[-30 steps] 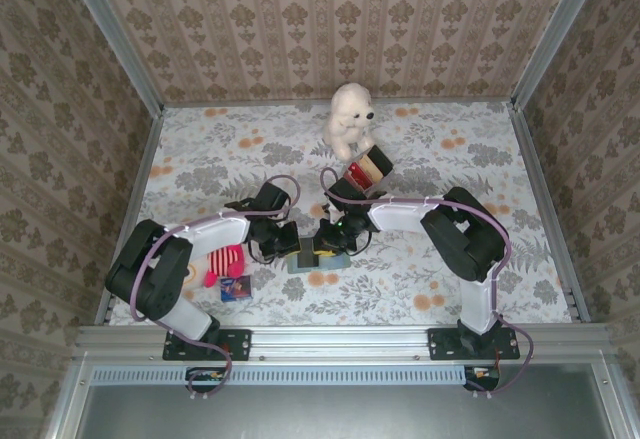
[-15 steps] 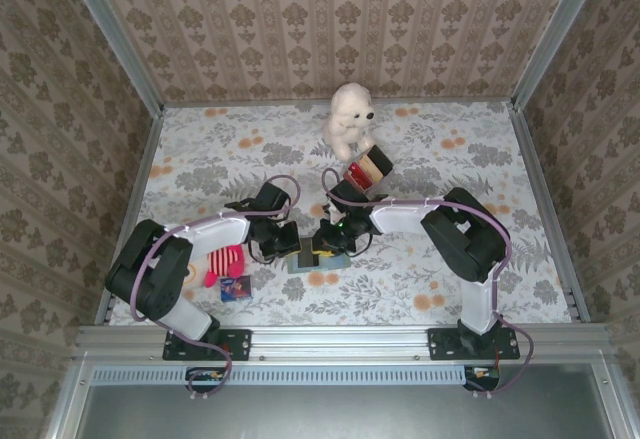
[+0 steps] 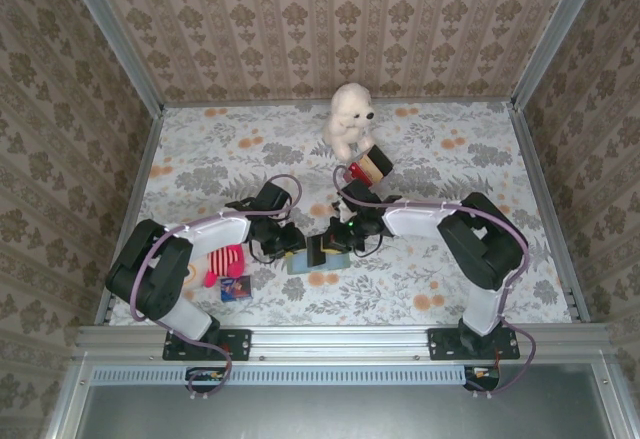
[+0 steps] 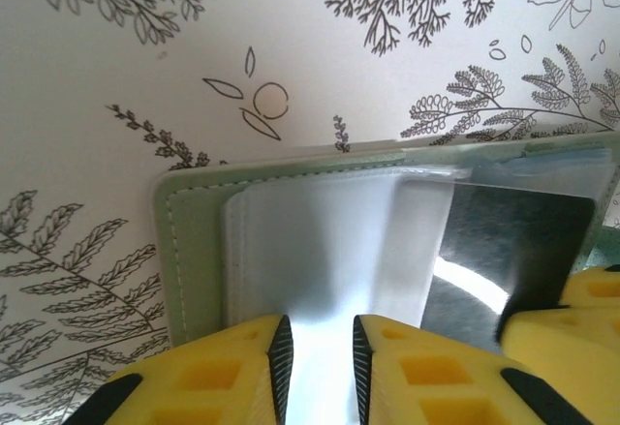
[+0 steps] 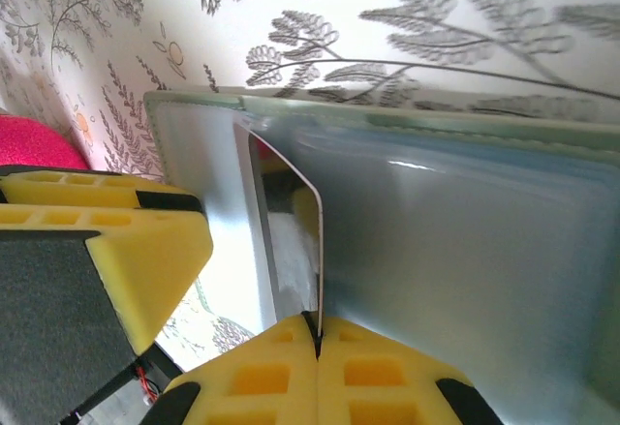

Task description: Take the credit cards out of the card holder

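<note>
Top external: card holder (image 3: 312, 259) open on the floral table (image 3: 450, 159), lower centre of frame, left gripper (image 3: 292, 242) and right gripper (image 3: 335, 246) meeting over it.

Left wrist: fingers (image 4: 281, 352) slightly apart, pressing the card holder's (image 4: 194, 251) clear pocket at bottom centre; dark card (image 4: 509, 246) lifting at right.

Right wrist: right gripper (image 5: 317, 333) clenched on the card's (image 5: 312, 241) edge, bottom centre, card partly drawn out. No card free yet; extraction only beginning, no others visible inside.

I see a floral-print worktop (image 3: 220, 159) boxed in by damask-patterned beige walls (image 3: 300, 19), with grey metal posts (image 3: 110, 29) in evenly lit corners.
</note>
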